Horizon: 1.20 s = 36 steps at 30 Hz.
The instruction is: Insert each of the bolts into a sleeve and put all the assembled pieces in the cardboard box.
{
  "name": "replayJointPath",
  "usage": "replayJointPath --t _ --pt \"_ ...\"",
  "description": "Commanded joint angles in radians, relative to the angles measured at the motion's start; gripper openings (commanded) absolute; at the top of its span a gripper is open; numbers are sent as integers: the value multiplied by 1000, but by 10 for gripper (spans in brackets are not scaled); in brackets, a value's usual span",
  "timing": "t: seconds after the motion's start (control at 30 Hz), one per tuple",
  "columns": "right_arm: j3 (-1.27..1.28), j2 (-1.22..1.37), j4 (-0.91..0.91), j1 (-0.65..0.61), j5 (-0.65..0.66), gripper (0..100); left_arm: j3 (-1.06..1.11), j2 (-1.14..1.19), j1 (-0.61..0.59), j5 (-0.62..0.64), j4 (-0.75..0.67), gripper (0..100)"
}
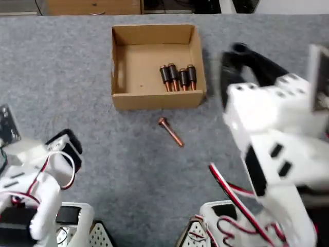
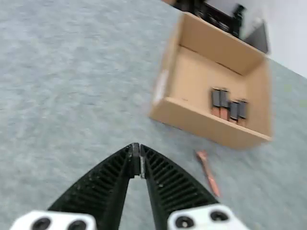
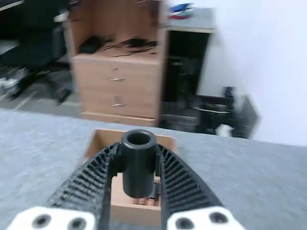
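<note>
The bolt [image 1: 170, 131] is the only loose one you can see. It lies flat on the grey table [image 1: 72, 77], just in front of the cardboard box [image 1: 154, 101], where four assembled pieces [image 1: 178, 77] already sit side by side.

Your left pincer [image 1: 66, 145] is pressed together on nothing. From it, the bolt lies toward the right arm's side and a little nearer the box, well apart from the tips. Your right pincer [image 3: 138, 147] pinches the black sleeve [image 3: 138, 170] across its body, with the open bore facing the wrist. From that pincer, the bolt lies toward the left arm's side and back toward the arm bases.

The bolt's long axis runs on a slant, with the head toward the box and the tip toward the bases and the right arm's side. Neither pincer looks lined up with it.

With the right pincer occupied, the pick looks like the left's job. You would likely need to spread that pincer, turn the wrist so the fingers close across the slant rather than along it, and grip near the head. That should leave the tip free for the sleeve. A round shank may roll if nudged.
</note>
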Motion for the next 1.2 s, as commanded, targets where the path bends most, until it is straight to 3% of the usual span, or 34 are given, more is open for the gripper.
replayJointPath --t 0.0,0.13,0.27,0.53,0.67,0.97,1.17 --pt "97 -110 14 88 -14 2 -287 193 112 48 61 18" --pt "262 -203 12 114 -38 2 -542 369 227 92 153 18" --pt "395 -275 11 194 -187 2 -733 496 345 163 198 18" --pt "444 -315 9 217 -212 2 -832 690 531 348 218 18" --pt "455 -312 -8 217 -213 2 -838 783 562 465 218 18" --pt "529 -318 -68 245 -287 2 -839 915 560 568 206 18" --pt "582 -318 -152 349 -290 2 -804 1104 528 664 74 18"
